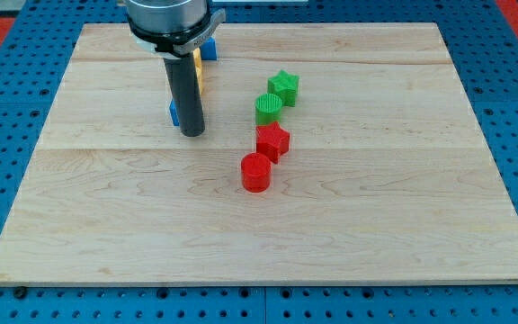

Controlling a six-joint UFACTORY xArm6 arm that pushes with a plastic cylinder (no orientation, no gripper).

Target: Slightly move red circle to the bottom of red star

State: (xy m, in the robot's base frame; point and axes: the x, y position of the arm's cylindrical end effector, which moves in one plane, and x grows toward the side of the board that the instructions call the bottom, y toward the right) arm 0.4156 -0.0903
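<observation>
Where the wooden board (pixel 349 234) shows grain (no writing), the red circle (pixel 255 173) touches the red star's (pixel 272 141) lower-left; my tip (pixel 192 131), gripperless, stands well left.

red circle (pixel 255 173): short upright cylinder, flat on the counter, near-centre. red star (pixel 273 141): lies flat just beyond it, slightly right. The two look touching or almost touching, circle at star's near-left.
</observation>
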